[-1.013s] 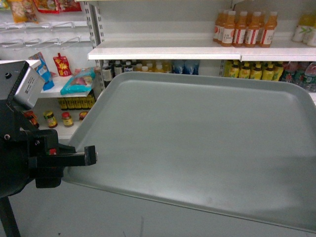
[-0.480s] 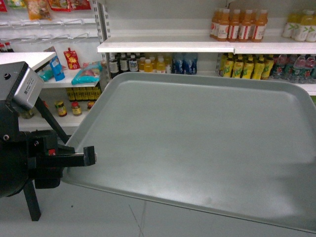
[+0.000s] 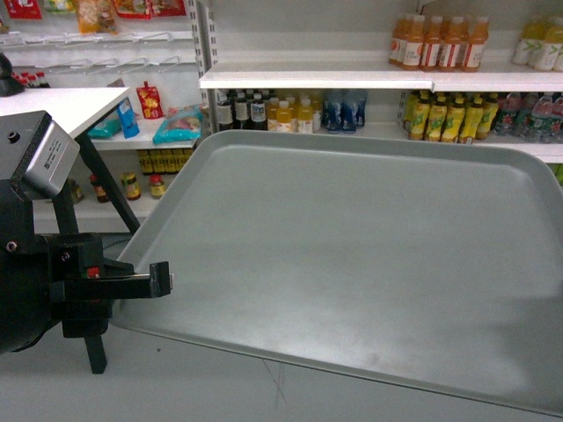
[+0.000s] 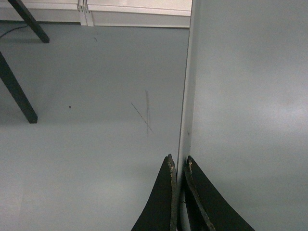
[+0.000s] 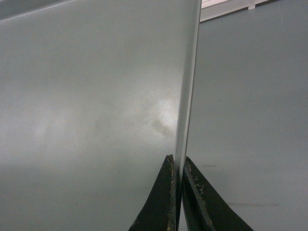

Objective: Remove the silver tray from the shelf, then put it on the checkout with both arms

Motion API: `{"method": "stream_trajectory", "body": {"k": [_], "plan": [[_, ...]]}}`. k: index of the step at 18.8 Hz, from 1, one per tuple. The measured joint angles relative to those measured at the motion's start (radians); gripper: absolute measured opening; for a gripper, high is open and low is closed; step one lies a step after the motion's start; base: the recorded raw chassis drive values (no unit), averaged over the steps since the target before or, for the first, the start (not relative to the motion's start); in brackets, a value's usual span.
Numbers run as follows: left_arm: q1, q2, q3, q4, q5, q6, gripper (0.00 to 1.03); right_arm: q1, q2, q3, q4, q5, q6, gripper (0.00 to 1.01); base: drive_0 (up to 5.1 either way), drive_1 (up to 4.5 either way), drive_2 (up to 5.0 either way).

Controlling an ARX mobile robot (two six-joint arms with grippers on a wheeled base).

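The silver tray (image 3: 352, 255) is held in the air above the grey floor and fills most of the head view. My left gripper (image 3: 163, 280) is shut on its left rim. In the left wrist view the tray (image 4: 250, 96) has its rim pinched between the two black fingers of that gripper (image 4: 178, 161). My right gripper (image 5: 177, 161) is shut on the opposite rim of the tray (image 5: 86, 96) and lies outside the head view. The white shelf (image 3: 352, 79) stands behind the tray. A corner of the white checkout (image 3: 53, 104) shows at the upper left.
Rows of drink bottles (image 3: 440, 42) fill the shelves behind. Snack packets (image 3: 180, 123) lie on a lower board to the left. Black slanted legs (image 3: 88, 352) under the checkout stand on the floor close to my left arm, and two legs show from the left wrist.
The shelves have slid to the right in the head view and the white countertop with its black legs has come in at the left. The tray stays gripped at both rims.
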Motion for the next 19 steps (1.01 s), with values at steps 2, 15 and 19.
{"method": "stream_trajectory", "body": {"k": [2,15,19], "plan": [[0.0,0.0,0.0,0.004,0.0,0.0,0.03,0.0,0.0,0.0,0.002,0.0,0.0,0.02,-4.5,0.6,4.1],[0.0,0.0,0.0,0.002,0.0,0.0,0.03,0.0,0.0,0.0,0.002,-0.001,0.0,0.02,-4.9,2.02,2.8],[0.0,0.0,0.0,0.0,0.0,0.0,0.03,0.004,0.0,0.0,0.0,0.0,0.0,0.02,-5.1,2.33,2.3]]}}
